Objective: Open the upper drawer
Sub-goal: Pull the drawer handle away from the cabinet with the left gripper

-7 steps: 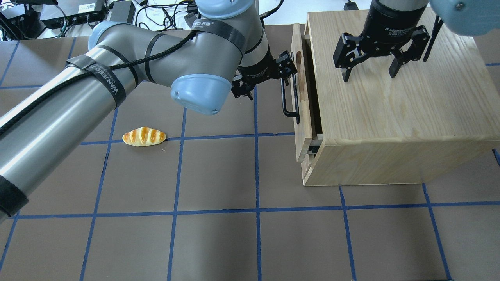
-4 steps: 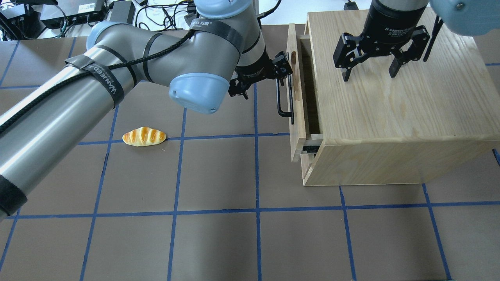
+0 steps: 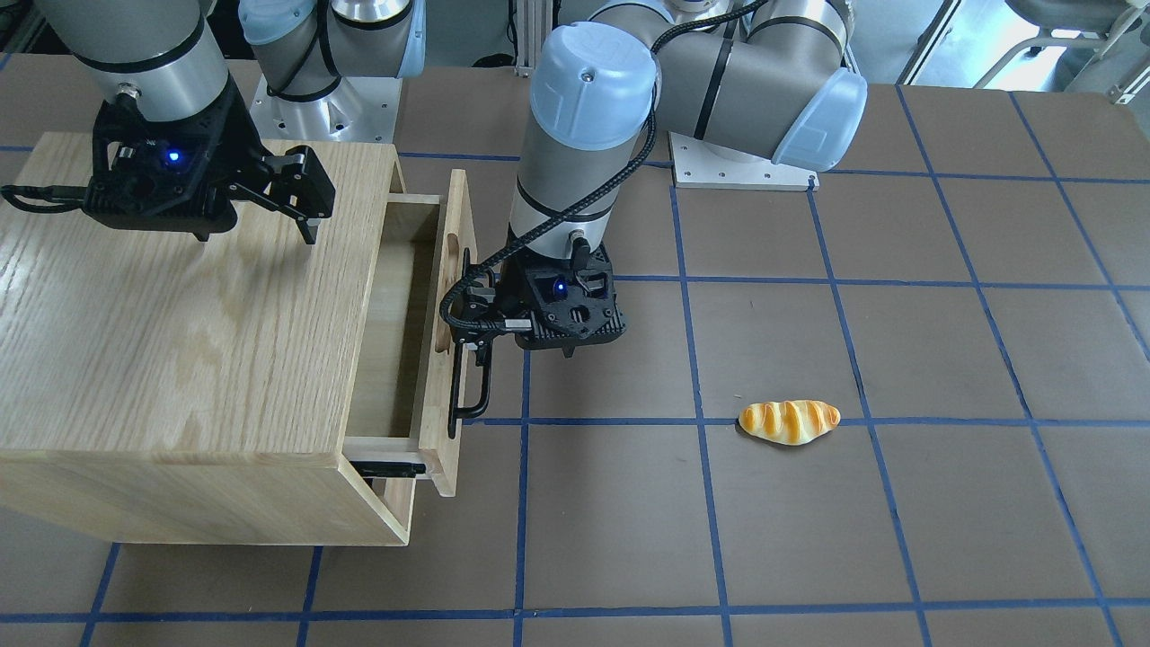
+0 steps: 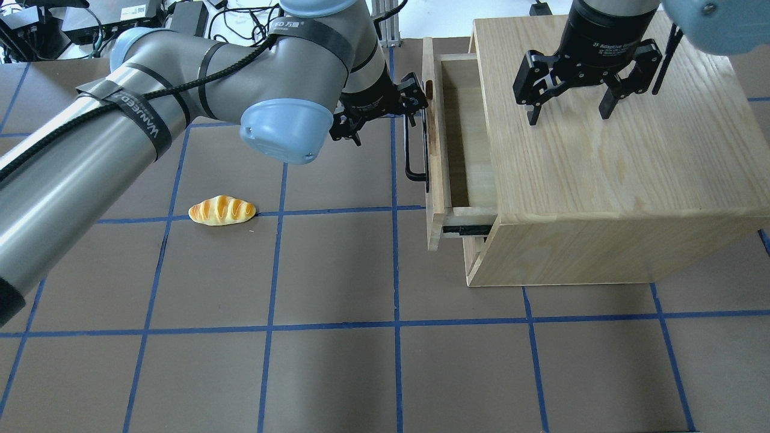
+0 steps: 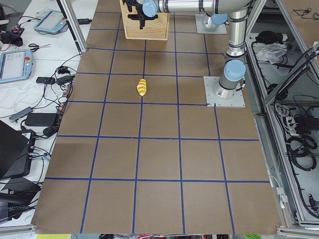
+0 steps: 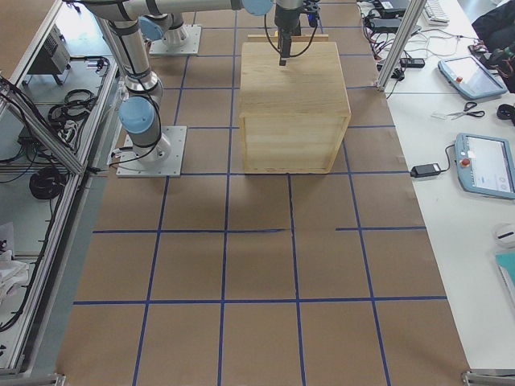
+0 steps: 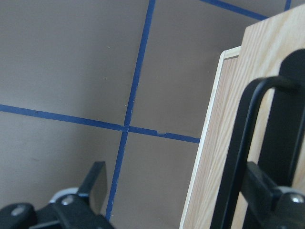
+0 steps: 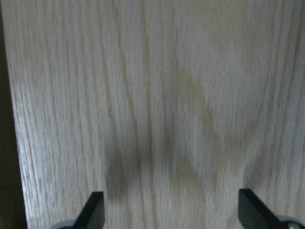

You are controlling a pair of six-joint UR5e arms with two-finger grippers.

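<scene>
Overhead exterior shows one cabinet on the gridded surface, at 3 o'clock in the frame. One bread roll lies at 9 o'clock from it, well apart and beside a blue line. The roll is the only loose thing on the surface. Two arms are in view. The left arm crosses the surface from 8 o'clock, passing above and behind the roll, and its left hand sits at the drawer front. The one drawer that stands out is the upper one. It is partly open toward 9 o'clock, with a black slide rail showing at its near end. The part of its inside that shows is bare wood. Its one black handle runs along the front. In the left wrist view the left hand is spread wide. One of its fingers is over the surface and the other is at the handle, with the bar lying between them. The right hand hangs over the cabinet top at 12 o'clock, also spread wide and gripping nothing, its tips close to the wood.
</scene>
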